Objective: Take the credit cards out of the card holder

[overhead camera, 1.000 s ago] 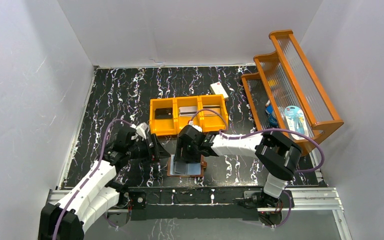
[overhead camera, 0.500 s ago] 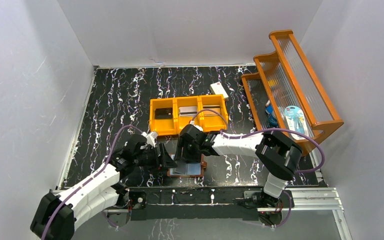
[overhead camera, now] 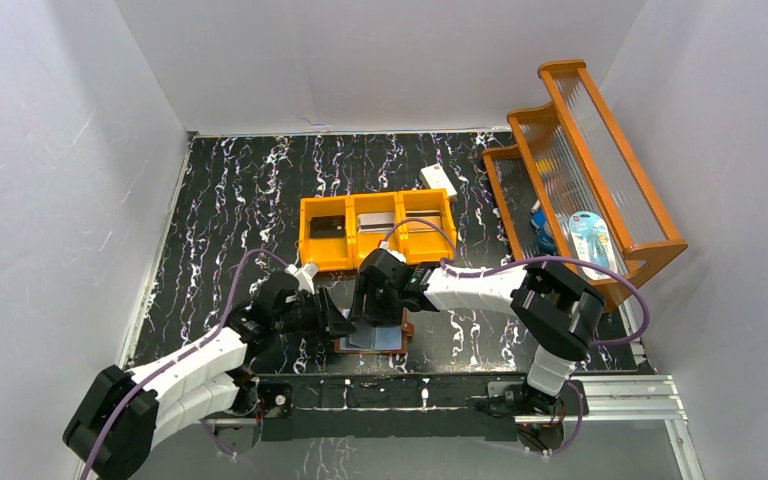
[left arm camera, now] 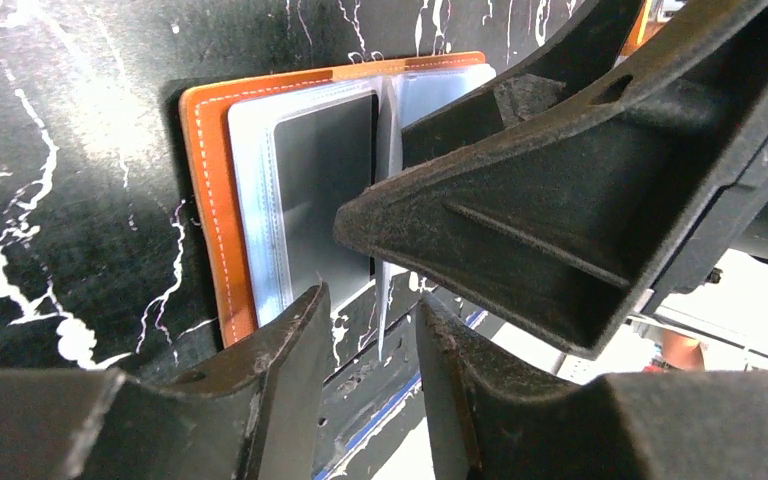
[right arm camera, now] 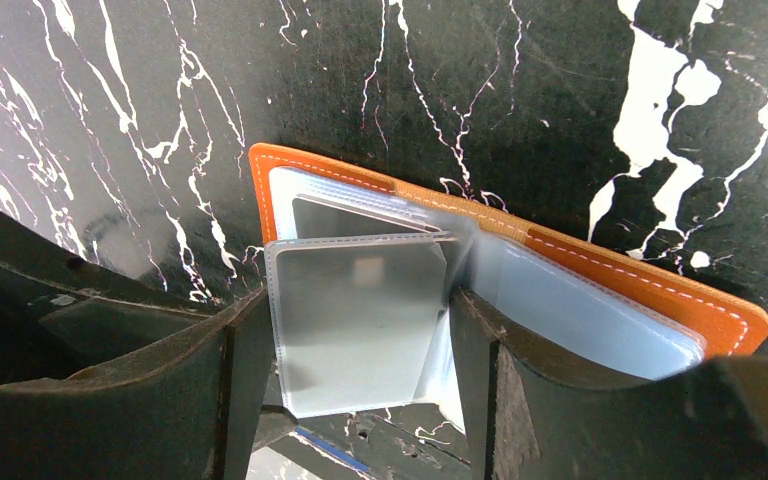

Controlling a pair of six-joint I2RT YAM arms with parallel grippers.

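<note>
The brown card holder (overhead camera: 384, 344) lies open near the table's front edge, its clear sleeves fanned out. In the left wrist view the holder (left arm camera: 210, 200) shows a grey-silver credit card (left arm camera: 325, 185) inside a sleeve. My left gripper (left arm camera: 373, 300) is closing at the holder's front left corner, with one thin sleeve edge between its fingers, untouched. My right gripper (right arm camera: 358, 300) is open above the holder (right arm camera: 620, 275), its fingers either side of a raised sleeve leaf with a grey card (right arm camera: 360, 300) in it. In the top view both grippers, left (overhead camera: 338, 322) and right (overhead camera: 375, 310), meet over the holder.
An orange three-compartment tray (overhead camera: 378, 262) stands just behind the holder, with a black card (overhead camera: 328, 226) and a grey card (overhead camera: 375, 222) in it. A cream-white box (overhead camera: 438, 180) lies behind it. An orange tiered rack (overhead camera: 580, 160) fills the right side. The table's front rail is close.
My left arm has swung right and toward the front, bringing its gripper up to the holder's left side. The right gripper has stayed over the holder.
</note>
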